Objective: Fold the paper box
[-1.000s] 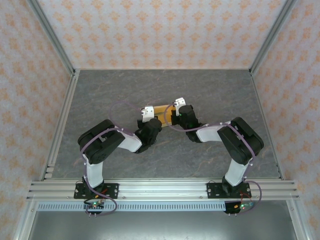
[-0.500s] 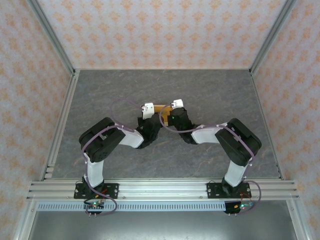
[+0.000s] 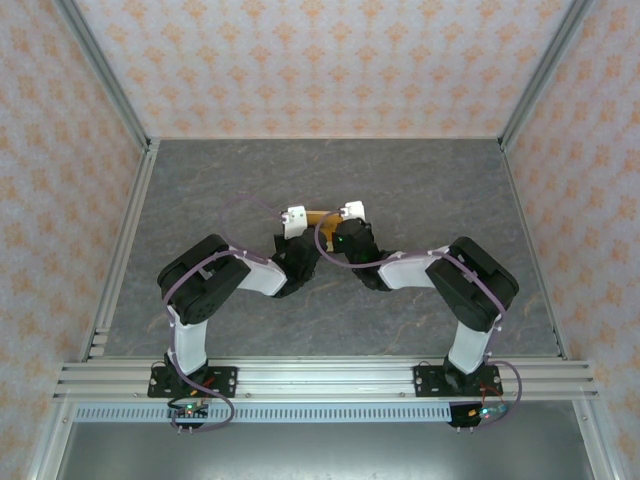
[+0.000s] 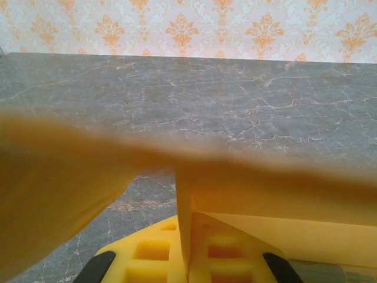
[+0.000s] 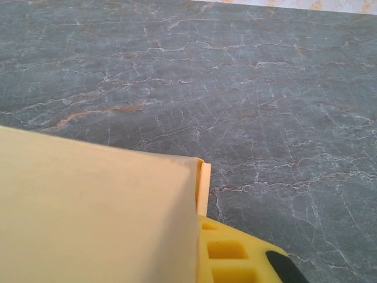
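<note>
Seeing the box (image 3: 322, 216) sitting just past the table's (image 3: 420, 180) middle. From above, showing as a short tan strip, mostly covered by the two wrists (image 3: 350, 228) meeting over it.

Finding the left gripper (image 4: 187, 262) clenching on the box, pinching an upright card panel between its yellow pads (image 4: 150, 253). Noting a blurred flap spreading across the left wrist view and screening off the table's near ground.

Finding the right gripper (image 5: 195, 247) clamping on the box's end toward the table's right side. Pressing a broad pale panel against one yellow pad and hiding the other finger behind the card. Noting a folded double edge of card standing just above that pad.

Crowding the table's middle with both wrists close together. Bending the left arm (image 3: 205, 280) in from the table's near left and the right arm (image 3: 470, 280) in from its near right. Looping purple cables (image 3: 243, 203) above the table beside each wrist.

Leaving grey veined surface open all round, with wide room toward the table's far, left and right edges. Leaving less room toward the near edge, under the elbows.

Bounding the table with patterned walls (image 3: 320, 60) on the far, left and right sides. Standing metal posts (image 3: 525, 100) at the far corners and running rails (image 3: 320, 378) along the near edge.
</note>
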`<state>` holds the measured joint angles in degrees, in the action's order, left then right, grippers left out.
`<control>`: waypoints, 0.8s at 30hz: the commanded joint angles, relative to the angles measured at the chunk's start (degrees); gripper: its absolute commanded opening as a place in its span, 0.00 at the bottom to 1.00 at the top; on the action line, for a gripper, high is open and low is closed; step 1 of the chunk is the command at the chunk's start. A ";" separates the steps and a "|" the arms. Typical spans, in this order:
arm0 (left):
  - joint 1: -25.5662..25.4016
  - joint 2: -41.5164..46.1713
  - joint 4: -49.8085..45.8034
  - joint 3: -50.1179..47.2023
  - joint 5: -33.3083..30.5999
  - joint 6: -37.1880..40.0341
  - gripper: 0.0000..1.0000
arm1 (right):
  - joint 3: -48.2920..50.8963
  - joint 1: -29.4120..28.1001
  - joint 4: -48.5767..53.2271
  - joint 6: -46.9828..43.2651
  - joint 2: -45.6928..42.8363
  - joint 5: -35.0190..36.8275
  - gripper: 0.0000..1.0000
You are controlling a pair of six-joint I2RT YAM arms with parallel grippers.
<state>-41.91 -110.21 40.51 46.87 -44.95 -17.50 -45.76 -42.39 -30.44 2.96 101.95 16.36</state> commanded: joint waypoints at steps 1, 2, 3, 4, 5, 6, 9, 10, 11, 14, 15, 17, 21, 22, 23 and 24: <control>0.95 -1.13 -4.75 -2.26 -2.16 0.65 0.00 | 0.60 0.12 3.45 -0.39 -1.56 3.23 0.11; 0.96 -0.98 -4.69 -2.31 -2.16 0.66 0.00 | 0.36 0.12 4.04 -0.54 -1.98 3.46 0.14; 0.99 -0.88 -4.68 -2.43 -2.16 0.80 0.00 | 0.31 0.12 4.60 -0.59 -2.35 3.64 0.15; 0.97 -0.76 -4.69 -2.40 -2.16 0.80 0.00 | 0.18 0.12 5.10 -0.76 -2.81 3.85 0.18; 0.98 -0.79 -4.65 -2.42 -2.25 0.88 0.00 | 0.02 0.11 5.66 -0.85 -3.33 3.85 0.21; 0.96 -0.72 -4.59 -2.41 -2.25 0.95 0.00 | 0.00 0.12 6.13 -0.86 -3.77 3.95 0.23; 0.99 -0.71 -4.45 -2.62 -2.33 1.18 0.00 | -0.15 0.12 7.69 -0.85 -5.23 3.93 0.30; 0.95 -0.79 -4.35 -2.60 -2.32 1.24 0.00 | -0.27 0.12 8.35 -0.86 -5.67 3.61 0.31; 0.94 -0.79 -4.30 -2.74 -2.34 1.44 0.00 | -0.32 0.07 8.91 -0.85 -6.03 3.44 0.31; 0.91 -0.90 -3.87 -2.70 -2.42 2.14 0.00 | -0.51 0.05 10.41 -0.69 -7.20 3.01 0.33; 0.85 -0.97 -3.86 -2.66 -2.39 2.41 0.00 | -0.52 0.12 10.84 -0.69 -7.61 2.85 0.35; 0.83 -1.23 -3.63 -2.67 -2.42 2.80 0.00 | -0.57 0.07 12.18 -0.76 -9.10 2.49 0.37; 0.78 -1.25 -3.37 -2.73 -2.41 3.28 0.00 | -0.97 0.07 15.25 -1.24 -13.02 1.66 0.40; 0.78 -1.31 -3.39 -2.63 -2.44 3.41 0.00 | -1.45 0.20 16.61 -1.44 -14.06 1.42 0.41; 0.78 -1.30 -3.31 -2.63 -2.42 3.56 0.00 | -1.99 0.19 17.84 -1.71 -15.21 1.21 0.42; 0.79 -1.25 -3.24 -2.58 -2.42 3.65 0.00 | -2.41 0.36 18.88 -1.90 -16.23 0.80 0.42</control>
<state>-41.85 -110.21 41.56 46.28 -45.50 -15.73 -45.87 -42.33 -16.01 1.89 89.27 17.91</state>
